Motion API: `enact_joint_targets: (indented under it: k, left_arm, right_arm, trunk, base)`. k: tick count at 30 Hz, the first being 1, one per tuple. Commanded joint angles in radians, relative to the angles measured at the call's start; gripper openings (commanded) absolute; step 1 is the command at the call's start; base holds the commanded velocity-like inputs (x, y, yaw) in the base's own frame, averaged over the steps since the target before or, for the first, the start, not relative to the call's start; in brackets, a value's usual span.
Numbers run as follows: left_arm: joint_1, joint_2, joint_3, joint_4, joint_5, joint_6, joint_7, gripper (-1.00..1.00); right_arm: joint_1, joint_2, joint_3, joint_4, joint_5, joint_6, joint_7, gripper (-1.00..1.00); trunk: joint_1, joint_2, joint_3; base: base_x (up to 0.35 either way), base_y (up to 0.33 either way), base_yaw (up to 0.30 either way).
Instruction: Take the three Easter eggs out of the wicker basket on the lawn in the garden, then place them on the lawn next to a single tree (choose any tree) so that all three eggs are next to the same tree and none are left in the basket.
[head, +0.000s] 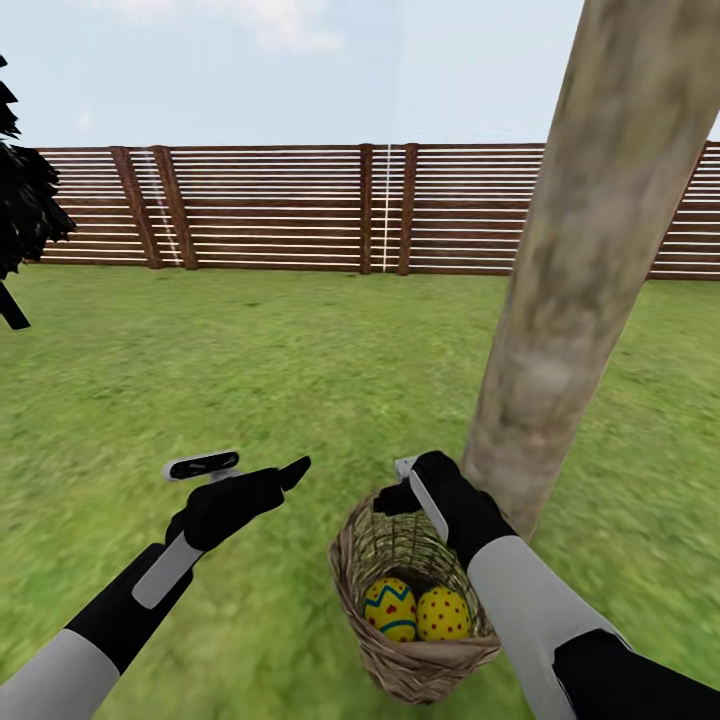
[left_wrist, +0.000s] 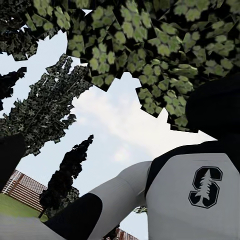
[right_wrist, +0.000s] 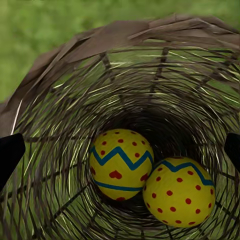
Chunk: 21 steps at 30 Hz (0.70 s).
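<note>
My right gripper (head: 400, 480) is hovering at the far rim of the wicker basket (head: 352, 555), jaws standing apart and pointing down into it. Two Easter eggs (right_wrist: 121, 164) are lying touching each other at the bottom, straight beneath those jaws. The tree (head: 585, 270) is rising just beside my right wrist. My left gripper (head: 250, 465) is hanging over the lawn (head: 250, 370), jaws apart, holding nothing.

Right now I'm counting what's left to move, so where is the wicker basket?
In the head view the wicker basket sits low and right of centre on the lawn, at the foot of the tree, with the right hand at its rim.
</note>
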Motion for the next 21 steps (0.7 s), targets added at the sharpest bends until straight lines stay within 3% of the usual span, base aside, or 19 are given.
enact_joint_targets:
  k: [1,6,12,17,21]
  left_arm:
    - [-0.001,0.001,-0.004,0.0,0.006,0.01,-0.003,1.0]
    - [-0.001,0.001,-0.004,0.002,0.005,0.009,-0.003,1.0]
    - [0.004,0.001,-0.004,0.001,0.005,0.009,-0.003,1.0]
    - [0.006,0.0,-0.004,0.001,0.005,0.009,-0.003,1.0]
    - [0.006,0.0,-0.004,0.0,0.004,0.009,-0.003,1.0]
  right_arm:
    - [0.001,-0.001,0.002,0.001,-0.008,0.002,-0.004,1.0]
    - [0.003,-0.002,0.002,0.005,-0.011,-0.003,-0.004,1.0]
    - [0.004,-0.001,0.002,0.011,-0.01,-0.015,-0.009,1.0]
    - [0.001,0.001,0.004,0.094,-0.008,-0.028,-0.011,1.0]
    - [-0.004,0.003,0.006,0.154,-0.009,-0.088,-0.014,1.0]
  trunk:
    - [0.0,0.0,-0.001]
    - [0.0,0.0,-0.001]
    - [0.003,-0.002,-0.024]
    - [0.005,-0.003,-0.043]
    - [0.007,-0.004,-0.059]
  base:
    - [0.008,0.015,0.0]
    - [0.001,0.002,0.0]
    - [0.0,0.0,0.0]
    - [0.0,0.0,0.0]
    - [0.0,0.0,0.0]
